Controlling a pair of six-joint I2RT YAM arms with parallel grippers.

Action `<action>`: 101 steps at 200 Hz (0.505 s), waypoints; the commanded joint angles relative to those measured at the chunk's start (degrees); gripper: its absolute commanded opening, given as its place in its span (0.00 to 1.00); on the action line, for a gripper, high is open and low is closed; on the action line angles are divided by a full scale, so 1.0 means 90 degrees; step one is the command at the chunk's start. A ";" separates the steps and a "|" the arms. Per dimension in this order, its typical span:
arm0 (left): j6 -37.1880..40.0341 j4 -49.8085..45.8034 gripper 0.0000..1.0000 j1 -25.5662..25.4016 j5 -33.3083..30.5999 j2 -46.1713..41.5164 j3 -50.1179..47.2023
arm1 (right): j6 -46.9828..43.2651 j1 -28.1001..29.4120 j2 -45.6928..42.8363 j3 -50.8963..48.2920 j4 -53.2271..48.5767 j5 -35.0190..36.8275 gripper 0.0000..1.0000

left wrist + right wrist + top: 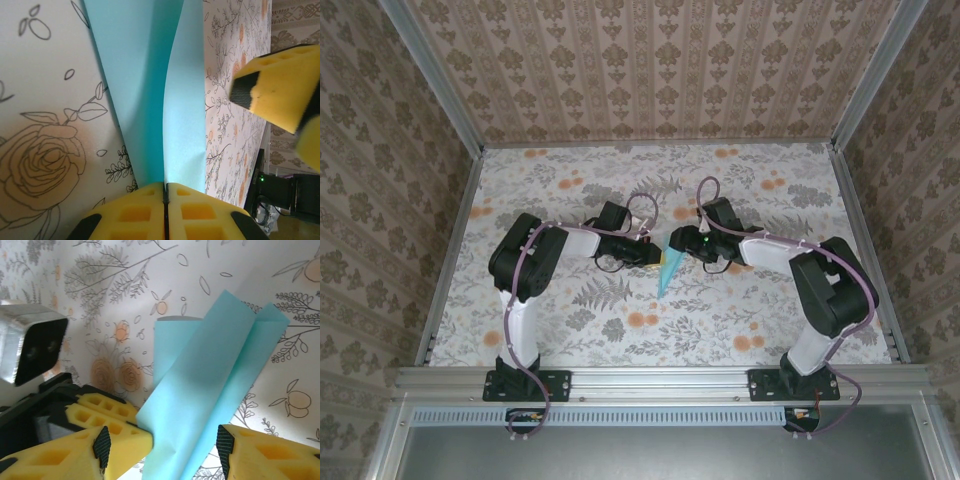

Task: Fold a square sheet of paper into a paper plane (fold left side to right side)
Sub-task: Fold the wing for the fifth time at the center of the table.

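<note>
The light cyan paper, folded into a narrow pointed paper plane (669, 272), stands partly raised off the table between the two grippers. My left gripper (655, 252) is shut on one folded edge; in the left wrist view its yellow pads (135, 215) meet on the paper's crease (150, 100). My right gripper (182, 445) is open and straddles the paper plane (210, 375). Its right fingertip is close against the paper's edge and its left fingertip stands clear. A right finger (280, 85) also appears in the left wrist view.
The floral tablecloth (620, 320) covers the table inside aluminium rails (660, 378) and patterned walls. In the right wrist view the left gripper's fingers (100, 412) and the left wrist camera housing (32, 347) sit close to my right gripper. The arm bases (525, 383) stand at the near edge.
</note>
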 commanded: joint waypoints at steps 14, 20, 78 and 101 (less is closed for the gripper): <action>0.0324 -0.0377 0.09 -0.0001 -0.0757 0.0412 -0.0055 | -0.0142 -0.0001 -0.0050 0.0078 -0.0016 -0.0196 0.41; 0.0329 -0.0388 0.09 0.0004 -0.0773 0.0412 -0.0053 | -0.0152 -0.0005 0.0011 0.0138 -0.0020 -0.0229 0.39; 0.0339 -0.0419 0.09 0.0004 -0.0767 0.0437 -0.0001 | -0.0219 0.0090 0.0471 0.0556 -0.0007 -0.0310 0.39; 0.0353 -0.0466 0.09 0.0004 -0.0750 0.0451 0.0027 | -0.0286 0.0119 0.0646 0.0729 -0.0110 -0.0308 0.39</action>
